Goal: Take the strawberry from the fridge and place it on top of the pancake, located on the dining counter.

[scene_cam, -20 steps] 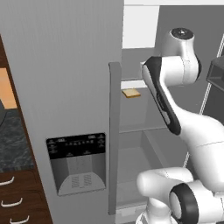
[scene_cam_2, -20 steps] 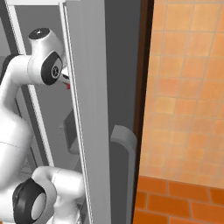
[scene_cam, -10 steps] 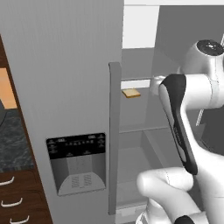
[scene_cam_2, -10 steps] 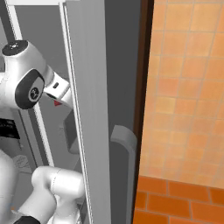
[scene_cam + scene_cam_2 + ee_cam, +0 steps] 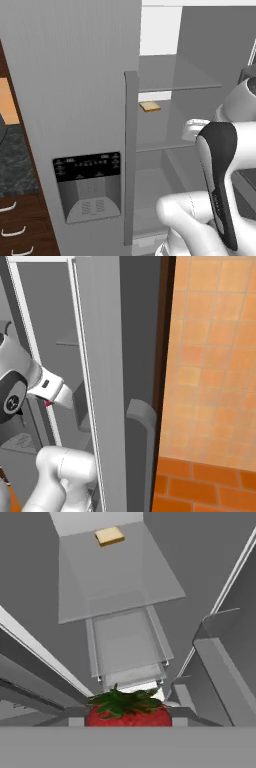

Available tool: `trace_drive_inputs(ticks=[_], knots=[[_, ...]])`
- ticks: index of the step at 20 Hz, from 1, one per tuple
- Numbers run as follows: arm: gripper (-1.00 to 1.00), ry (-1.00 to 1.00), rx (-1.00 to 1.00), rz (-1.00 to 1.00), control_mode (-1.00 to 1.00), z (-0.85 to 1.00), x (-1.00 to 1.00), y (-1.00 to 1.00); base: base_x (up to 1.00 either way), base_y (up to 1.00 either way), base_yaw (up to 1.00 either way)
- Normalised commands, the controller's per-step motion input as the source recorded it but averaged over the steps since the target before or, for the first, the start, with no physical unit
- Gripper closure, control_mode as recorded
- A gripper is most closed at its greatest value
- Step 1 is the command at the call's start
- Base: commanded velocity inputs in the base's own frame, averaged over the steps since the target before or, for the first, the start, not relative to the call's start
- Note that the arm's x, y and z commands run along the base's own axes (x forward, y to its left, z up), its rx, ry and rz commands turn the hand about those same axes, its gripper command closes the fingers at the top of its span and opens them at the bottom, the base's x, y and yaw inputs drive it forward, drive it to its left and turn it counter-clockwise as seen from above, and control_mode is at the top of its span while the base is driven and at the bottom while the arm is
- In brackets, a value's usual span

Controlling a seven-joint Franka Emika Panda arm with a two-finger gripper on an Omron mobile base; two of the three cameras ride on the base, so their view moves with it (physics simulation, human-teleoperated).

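The strawberry (image 5: 129,713), red with a green leafy cap, sits at the very bottom of the hand view, held between the fingers of my gripper (image 5: 50,400). In the right base view it shows as a small red spot (image 5: 48,403) under the white hand, just inside the open fridge (image 5: 75,75). The hand is held in front of the glass shelves (image 5: 115,572) and looks down into the compartment. The dining counter and the pancake are out of view.
A flat tan-yellow slab (image 5: 149,106) lies on the middle glass shelf, also seen in the hand view (image 5: 110,535). A clear drawer (image 5: 127,647) sits below the shelf. The open fridge door (image 5: 102,371) stands edge-on to the right of the hand, with door bins (image 5: 225,662) close by.
The arm has swung right and drawn back from the shelves, carrying the strawberry. In the right base view the hand has dropped lower and moved to the left.
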Motion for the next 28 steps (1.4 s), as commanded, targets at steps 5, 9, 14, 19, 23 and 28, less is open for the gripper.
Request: trace_drive_inputs(ticks=[5,9,14,19,23,28], knots=[[1.00,0.11,-0.12,0.24,-1.00,-0.62,-0.20,0.05,0.00,0.00,0.00],[1.00,0.12,-0.10,0.21,-1.00,-0.57,-0.12,0.05,0.00,0.00,0.00],[1.00,0.05,-0.01,0.01,-1.00,-0.45,-0.03,0.00,0.00,0.00,0.00],[1.00,0.02,0.00,0.00,-1.00,-0.16,0.00,-0.05,0.00,0.00,0.00],[1.00,0.00,0.00,0.00,-1.00,0.00,0.00,0.00,0.00,0.00,0.00],[1.00,0.00,0.00,0.00,1.00,0.00,-0.01,0.00,-0.25,0.05,-0.05]])
